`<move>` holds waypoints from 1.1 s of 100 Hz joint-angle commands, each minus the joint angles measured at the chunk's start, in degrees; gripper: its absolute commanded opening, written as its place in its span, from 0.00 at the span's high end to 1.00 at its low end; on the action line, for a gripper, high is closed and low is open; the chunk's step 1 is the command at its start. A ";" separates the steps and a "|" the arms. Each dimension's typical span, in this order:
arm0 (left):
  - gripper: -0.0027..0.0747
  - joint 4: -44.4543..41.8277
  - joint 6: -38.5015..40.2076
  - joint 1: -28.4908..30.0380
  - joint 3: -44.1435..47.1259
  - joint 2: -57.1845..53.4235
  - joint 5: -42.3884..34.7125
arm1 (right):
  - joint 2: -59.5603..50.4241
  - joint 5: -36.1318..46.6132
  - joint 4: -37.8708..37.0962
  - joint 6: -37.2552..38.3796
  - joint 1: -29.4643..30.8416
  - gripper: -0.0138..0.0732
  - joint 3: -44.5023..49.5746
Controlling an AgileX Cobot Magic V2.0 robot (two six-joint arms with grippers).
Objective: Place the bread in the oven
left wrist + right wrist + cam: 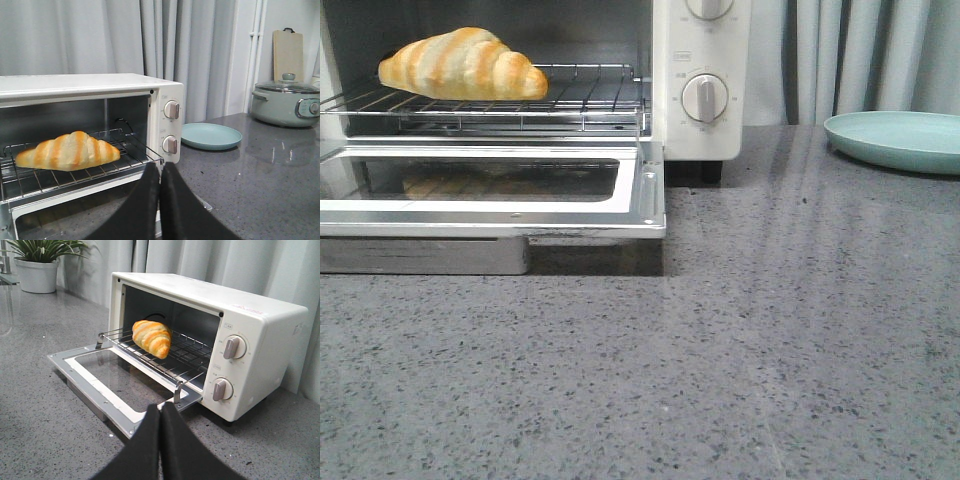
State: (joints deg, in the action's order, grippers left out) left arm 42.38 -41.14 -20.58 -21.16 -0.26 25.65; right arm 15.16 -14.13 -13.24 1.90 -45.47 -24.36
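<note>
Sitting on the wire rack (590, 100) inside the oven (705, 130), the bread (463, 65) is already placed, towards 9 o'clock of the cavity in front view. Door (645, 195) hangs open, flat over the table (770, 350). Left hand (160, 172) & right hand (160, 415) both pressed together, empty, well back from the oven. Placing step looks done; next move prob. needs lifting the door shut. Teal plate (900, 140) sits at 2 o'clock, bare.

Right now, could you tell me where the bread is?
The bread lies on the wire rack inside the open oven, at the front view's upper left, above the lowered door.
</note>
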 commanded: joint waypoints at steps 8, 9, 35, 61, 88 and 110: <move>0.99 -4.06 -0.32 0.75 -0.79 -1.65 -4.42 | 0.43 4.58 -0.93 -0.42 0.15 0.92 -1.32; 0.99 -4.72 -0.32 0.94 -0.79 -1.65 -4.70 | 0.43 4.58 -0.93 -0.42 0.15 0.92 -1.32; 0.99 -32.95 25.20 14.29 6.18 -1.65 -6.41 | 0.43 4.58 -0.93 -0.42 0.15 0.92 -1.32; 0.99 -34.49 28.42 23.04 16.14 -1.65 -6.92 | 0.43 4.58 -0.93 -0.42 0.15 0.92 -1.32; 0.99 -31.88 28.51 22.93 21.59 -1.65 -8.08 | 0.43 4.58 -0.93 -0.42 0.15 0.92 -1.32; 0.99 -32.20 28.51 22.93 22.60 -1.65 -9.99 | 0.43 4.58 -0.93 -0.42 0.15 0.92 -1.32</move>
State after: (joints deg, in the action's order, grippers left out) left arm 9.43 -13.17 2.29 -0.17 -0.26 20.00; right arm 15.16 -14.13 -13.24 1.90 -45.47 -24.36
